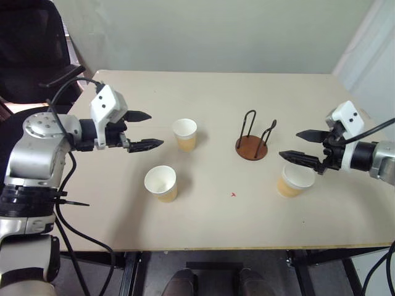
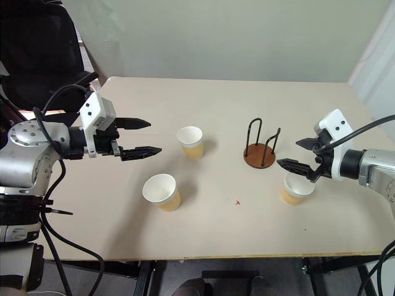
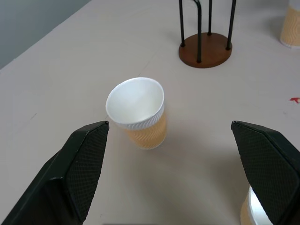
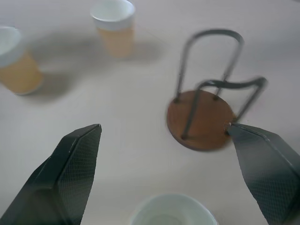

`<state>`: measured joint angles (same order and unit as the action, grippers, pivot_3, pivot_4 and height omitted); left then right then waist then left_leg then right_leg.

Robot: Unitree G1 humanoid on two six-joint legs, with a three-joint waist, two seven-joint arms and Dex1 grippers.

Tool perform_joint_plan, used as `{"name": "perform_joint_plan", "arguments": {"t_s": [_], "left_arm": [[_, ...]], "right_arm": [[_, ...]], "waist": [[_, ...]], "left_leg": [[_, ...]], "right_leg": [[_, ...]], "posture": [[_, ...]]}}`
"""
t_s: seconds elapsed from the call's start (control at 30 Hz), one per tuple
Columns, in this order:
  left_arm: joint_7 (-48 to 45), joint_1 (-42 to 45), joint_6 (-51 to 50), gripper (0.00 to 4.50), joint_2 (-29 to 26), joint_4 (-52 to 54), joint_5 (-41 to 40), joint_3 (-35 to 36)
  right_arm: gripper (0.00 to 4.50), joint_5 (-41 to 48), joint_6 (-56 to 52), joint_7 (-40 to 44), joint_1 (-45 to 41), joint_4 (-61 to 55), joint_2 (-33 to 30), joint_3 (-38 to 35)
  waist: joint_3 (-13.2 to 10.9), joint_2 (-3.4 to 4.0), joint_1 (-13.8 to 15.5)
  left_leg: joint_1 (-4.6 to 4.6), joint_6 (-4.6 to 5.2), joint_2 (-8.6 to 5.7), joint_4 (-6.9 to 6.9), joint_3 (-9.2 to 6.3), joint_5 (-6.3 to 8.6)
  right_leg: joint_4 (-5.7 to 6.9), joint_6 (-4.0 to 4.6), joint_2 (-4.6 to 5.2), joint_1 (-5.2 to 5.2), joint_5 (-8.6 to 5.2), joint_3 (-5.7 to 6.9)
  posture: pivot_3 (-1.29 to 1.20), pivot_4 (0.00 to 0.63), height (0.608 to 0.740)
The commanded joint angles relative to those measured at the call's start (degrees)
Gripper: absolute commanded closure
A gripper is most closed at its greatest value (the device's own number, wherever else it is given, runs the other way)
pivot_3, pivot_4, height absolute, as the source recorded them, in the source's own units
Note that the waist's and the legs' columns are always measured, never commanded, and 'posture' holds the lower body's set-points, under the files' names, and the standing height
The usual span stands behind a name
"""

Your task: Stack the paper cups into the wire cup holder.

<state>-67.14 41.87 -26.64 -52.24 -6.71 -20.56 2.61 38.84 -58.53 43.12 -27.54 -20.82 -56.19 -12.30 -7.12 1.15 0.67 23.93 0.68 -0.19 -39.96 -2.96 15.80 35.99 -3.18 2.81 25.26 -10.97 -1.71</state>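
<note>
Three small tapered paper cups, tan-yellow outside with white interiors and rolled white rims, stand upright and unstacked on a pale beige table around the wire cup holder, a round reddish-brown disc base carrying thin black wire loops that rise upright and stand empty. The first cup sits well to the left of the holder at about the same depth; its ribbed tan sleeve shows below a plain white band in the left wrist view. The second cup stands farther left of the holder and nearer the table's front edge. The third cup rests just to the right of the holder and slightly forward of it. The left gripper hovers left of the first cup, its two black fingers spread wide and holding nothing. The right gripper hangs above the third cup, right of the holder, fingers likewise apart and empty.
</note>
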Motion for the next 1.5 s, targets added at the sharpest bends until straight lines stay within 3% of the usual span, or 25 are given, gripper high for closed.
{"name": "perform_joint_plan", "arguments": {"t_s": [0.03, 0.5, 1.2, 1.3, 1.5], "left_arm": [[0.38, 2.23, 0.58, 0.00, 0.56, 0.97, 0.34, -0.07], [-0.08, 1.94, 0.48, 0.00, 2.80, 1.95, -0.08, -0.76], [5.64, -0.39, -5.75, 0.00, 7.67, 5.39, -2.89, 0.18], [6.10, -0.89, -5.65, 0.00, 8.13, 5.89, -2.83, 0.05], [6.01, -1.34, -4.82, 0.00, 8.12, 5.91, -2.60, 0.08]], "right_arm": [[0.01, -1.06, 1.03, -0.01, -1.52, 1.01, -0.56, 0.14], [0.01, -9.25, 3.89, -2.66, -8.27, 10.49, 9.44, 12.77], [0.01, -16.17, 7.22, -8.27, -15.75, 20.15, 21.73, 12.32], [0.59, -16.40, 7.43, -8.74, -16.45, 20.66, 23.28, 12.43], [2.62, -16.63, 7.58, -8.76, -16.31, 20.21, 24.44, 12.17]], "waist": [[0.00, 0.00, 0.03], [0.00, 0.00, -0.08], [0.00, 0.00, -0.10], [0.00, 0.00, -0.12], [0.00, 0.00, -0.09]], "left_leg": [[0.00, 0.00, 0.00, 0.00, -0.01, 0.00], [0.02, 0.00, 0.01, 0.01, -0.02, 0.00], [0.03, -0.03, 0.01, 0.02, -0.02, -0.02], [0.04, -0.03, 0.01, 0.02, -0.02, -0.02], [0.04, -0.04, 0.01, 0.02, -0.02, -0.02]], "right_leg": [[0.01, 0.00, 0.00, 0.00, 0.00, 0.01], [-0.03, -0.02, -0.02, 0.04, 0.01, 0.02], [-0.02, -0.01, -0.01, 0.06, 0.02, 0.05], [-0.02, -0.01, -0.01, 0.07, 0.02, 0.05], [-0.02, -0.01, -0.01, 0.07, 0.02, 0.05]], "posture": [[0.00, 0.150, 0.740], [0.00, 0.150, 0.740], [0.00, 0.150, 0.740], [0.00, 0.150, 0.740], [0.00, 0.150, 0.740]]}}
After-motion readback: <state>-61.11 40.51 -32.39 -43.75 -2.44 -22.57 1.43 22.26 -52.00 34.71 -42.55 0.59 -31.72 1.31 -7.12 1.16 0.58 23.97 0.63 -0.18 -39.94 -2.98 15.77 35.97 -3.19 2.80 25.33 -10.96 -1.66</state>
